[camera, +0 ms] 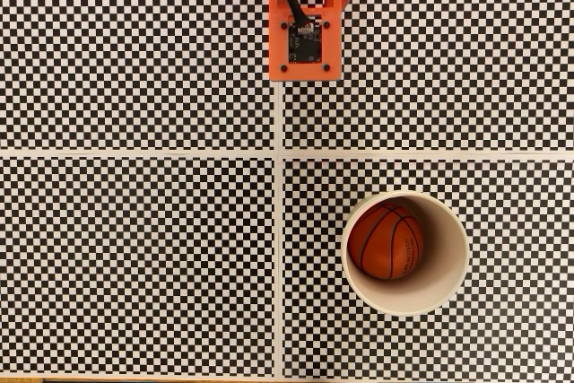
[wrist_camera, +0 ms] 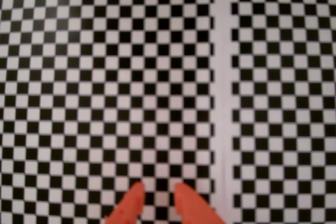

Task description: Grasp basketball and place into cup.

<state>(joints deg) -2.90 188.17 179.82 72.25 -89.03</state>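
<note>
The orange basketball (camera: 387,240) lies inside the cream-white cup (camera: 446,277), which stands on the checkered mat at the lower right of the fixed view. The ball rests against the cup's left inner wall. The orange arm (camera: 305,15) sits at the top centre of that view, far from the cup. In the wrist view my gripper (wrist_camera: 157,192) pokes in from the bottom edge. Its two orange fingertips (wrist_camera: 134,198) stand a little apart with only the mat showing between them, so it is open and holds nothing.
A black-and-white checkered mat (camera: 134,248) covers the table, split by pale seams (camera: 278,152) into four panels. A cable and a small circuit board (camera: 305,42) sit on the arm.
</note>
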